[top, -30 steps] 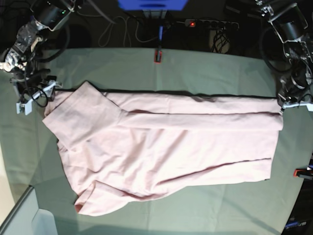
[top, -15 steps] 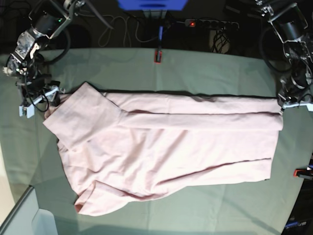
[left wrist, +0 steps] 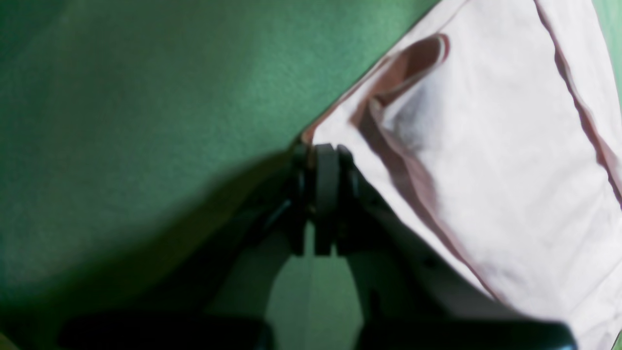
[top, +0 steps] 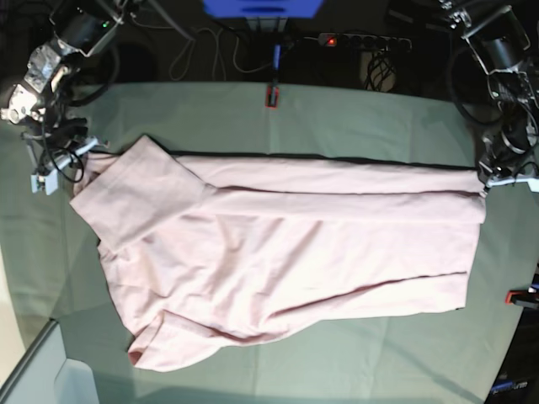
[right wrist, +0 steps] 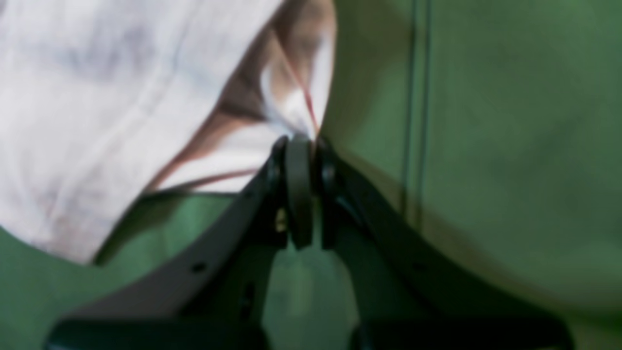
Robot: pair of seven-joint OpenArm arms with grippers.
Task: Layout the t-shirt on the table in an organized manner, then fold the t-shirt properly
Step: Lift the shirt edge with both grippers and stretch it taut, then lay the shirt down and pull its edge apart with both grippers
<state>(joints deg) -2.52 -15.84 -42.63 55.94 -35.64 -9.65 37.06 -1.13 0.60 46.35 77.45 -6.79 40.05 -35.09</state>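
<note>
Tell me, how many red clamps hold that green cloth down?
2 show: one red clamp at the table's far edge, another at the edge nearest the left arm. The t-shirt may hide others.

black power strip with red light; blue panel, cables

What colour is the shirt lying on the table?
The t-shirt is plain pale pink; the base view shows it best.
</note>
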